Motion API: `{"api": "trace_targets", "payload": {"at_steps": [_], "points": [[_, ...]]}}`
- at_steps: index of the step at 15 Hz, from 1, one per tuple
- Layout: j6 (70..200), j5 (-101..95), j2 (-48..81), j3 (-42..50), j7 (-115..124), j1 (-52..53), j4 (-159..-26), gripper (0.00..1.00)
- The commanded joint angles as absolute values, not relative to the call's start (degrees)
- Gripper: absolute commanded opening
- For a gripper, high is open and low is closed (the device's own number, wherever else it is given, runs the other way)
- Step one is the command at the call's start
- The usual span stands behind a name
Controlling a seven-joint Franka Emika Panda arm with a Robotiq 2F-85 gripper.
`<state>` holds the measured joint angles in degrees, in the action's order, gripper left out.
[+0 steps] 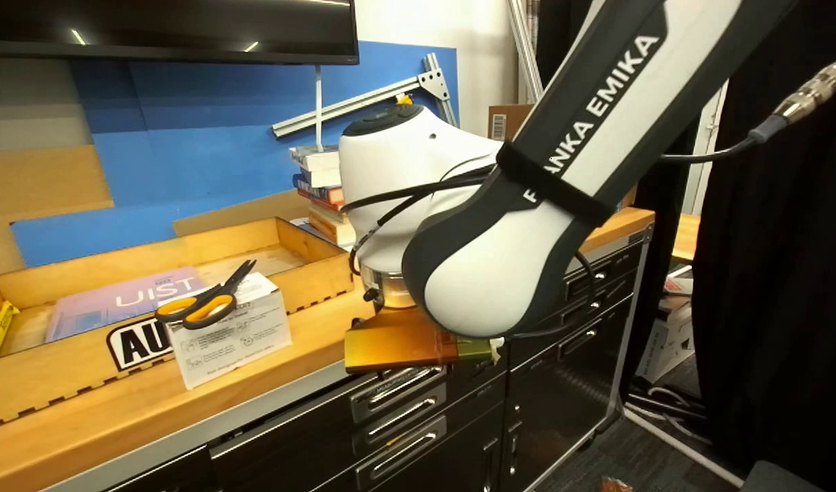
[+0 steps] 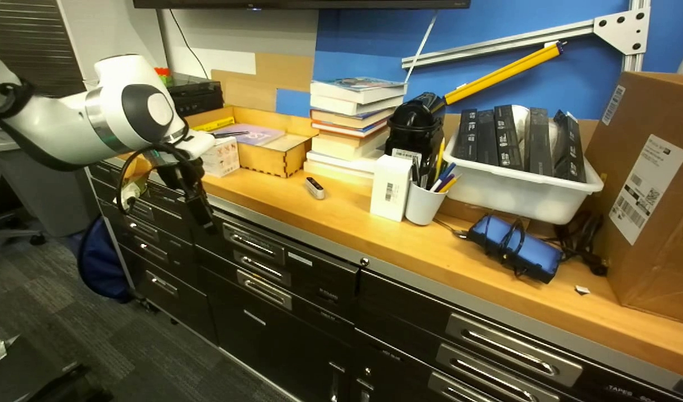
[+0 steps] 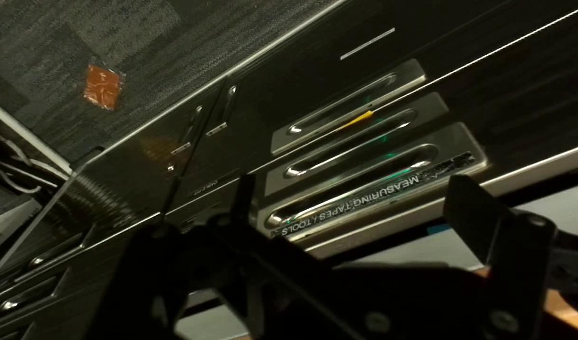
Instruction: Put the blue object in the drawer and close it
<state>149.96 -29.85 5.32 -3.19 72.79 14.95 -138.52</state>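
My gripper point(image 3: 352, 198) is open, with nothing seen between its fingers. In the wrist view its fingers frame the front of the drawer labelled "MEASURING TAPES / TOOLS" point(image 3: 345, 205). A narrow dark gap runs between this drawer front and the counter's grey edge. A small blue patch point(image 3: 438, 229) shows in that gap beside the right finger; too little shows to tell whether it is the blue object. A blue thing wrapped in black cable lies on the counter, in front of the white bin. In an exterior view the gripper point(image 2: 199, 207) points down just in front of the counter, near the drawer handle point(image 2: 253, 243).
Yellow-handled scissors point(image 1: 202, 307) lie on a white box point(image 1: 233, 335) at the counter's edge, in front of a wooden tray point(image 1: 315, 273). More drawer handles point(image 3: 350, 141) sit beneath. A book stack point(image 2: 349, 123), pen cup point(image 2: 425, 204) and white bin point(image 2: 520, 195) stand on the counter.
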Motion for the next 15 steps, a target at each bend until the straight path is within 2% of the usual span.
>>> {"api": "trace_targets", "payload": {"at_steps": [1,15], "points": [[151.5,-35.1,7.2,-4.4,76.7,14.7,-137.2,1.00],[146.6,-43.7,28.6,-1.1,77.1,22.0,-115.8,1.00]]}}
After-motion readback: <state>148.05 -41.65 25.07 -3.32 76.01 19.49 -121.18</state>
